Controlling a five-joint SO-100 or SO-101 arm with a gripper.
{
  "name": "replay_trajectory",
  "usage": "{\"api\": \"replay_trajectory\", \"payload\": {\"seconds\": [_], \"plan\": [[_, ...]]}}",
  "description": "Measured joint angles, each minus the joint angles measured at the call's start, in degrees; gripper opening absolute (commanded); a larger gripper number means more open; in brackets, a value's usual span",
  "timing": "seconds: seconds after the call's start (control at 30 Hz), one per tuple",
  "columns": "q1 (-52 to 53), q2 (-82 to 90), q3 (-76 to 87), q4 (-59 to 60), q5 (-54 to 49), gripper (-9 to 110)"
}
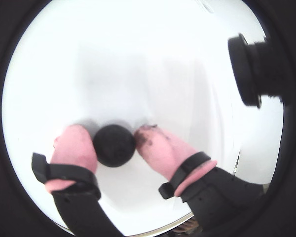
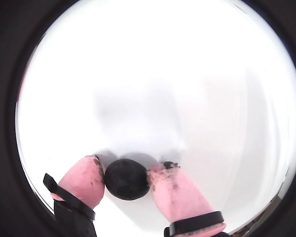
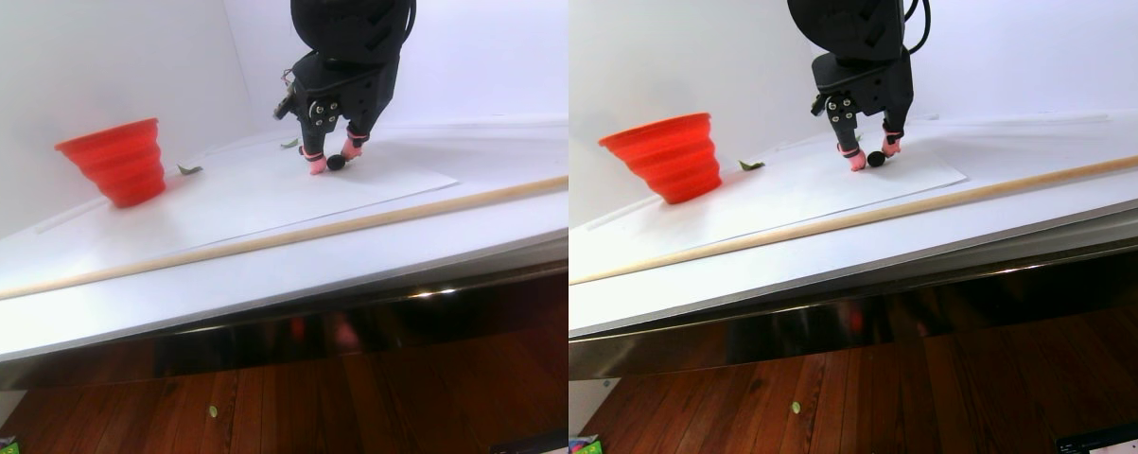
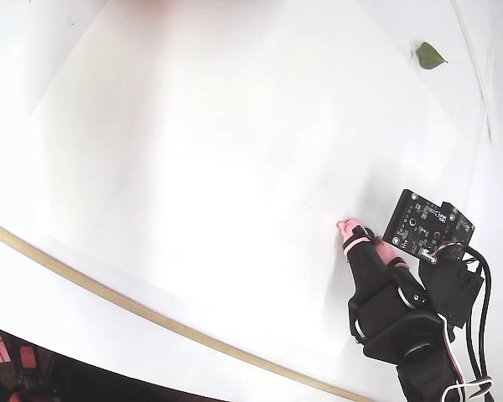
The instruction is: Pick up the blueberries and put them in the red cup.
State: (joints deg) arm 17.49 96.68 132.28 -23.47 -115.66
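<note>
The end effector (image 1: 114,143) was closed on a blueberry (image 1: 114,145), its two pink fingertips (image 1: 75,145) pressing the dark ball from either side. Both wrist views showed this: in the second one the berry (image 2: 127,178) sat squeezed between the pink tips, low in the frame, over plain white surface. Whether the berry rested on the white sheet or hung just above it could not be told from those views.

In the stereo pair view the end effector (image 3: 330,163) pointed down at the white paper (image 3: 247,194) on the table (image 3: 275,260), with the berry (image 3: 338,162) between its tips at paper level. The red cup (image 3: 116,159) stood upright, well apart from it, to the left in that view. A small green leaf (image 3: 189,169) lay near the cup, and a long wooden rod (image 3: 275,239) lay across the table in front of the paper.

The fixed view from above showed the arm (image 4: 398,314) reaching in from the lower right, both pink tips (image 4: 347,229) visible, one partly hidden; the berry itself was hidden there. A leaf (image 4: 428,56) lay at the upper right.
</note>
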Motion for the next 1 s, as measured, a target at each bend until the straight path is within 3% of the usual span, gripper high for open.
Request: {"api": "replay_trajectory", "payload": {"seconds": [1.0], "plan": [[-4.7,8.8,1.5,7.8,1.4,15]]}}
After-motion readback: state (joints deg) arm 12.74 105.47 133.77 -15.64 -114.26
